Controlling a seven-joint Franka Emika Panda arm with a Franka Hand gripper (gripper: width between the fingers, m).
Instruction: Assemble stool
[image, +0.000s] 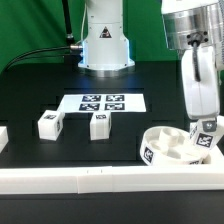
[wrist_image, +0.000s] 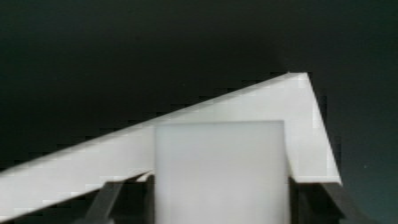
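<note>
The long white rail (image: 60, 178) runs along the front edge of the black counter (image: 30, 95), nearest the exterior view. The round white seat (image: 175, 160) touches the rail or lies just behind it, at the exterior view's right. Its recesses face up and a black-and-white tag shows on its side wall.

The arm comes down over the far right part of the seat. The gripper (image: 205, 122) is closed on a tagged leg (image: 207, 133), which it holds tilted at the seat's rim. The exterior view does not show whether that leg sits in a recess or only touches the rim. The recesses that can be seen hold nothing else.

In the wrist view the same leg (wrist_image: 219, 165) is a pale block between the two dark fingers (wrist_image: 111, 200). A slanted white edge lies behind it, against the dark counter.

The marker board (image: 101, 102) lies flat at mid-counter, in front of the robot base (image: 105, 40). Two loose legs stand just in front of the board, one (image: 49, 123) to the exterior view's left and the other (image: 98, 124) near the centre. They are apart from each other and well apart from the seat. A strip of bare counter separates the centre leg from the seat, and another separates both legs from the rail.
</note>
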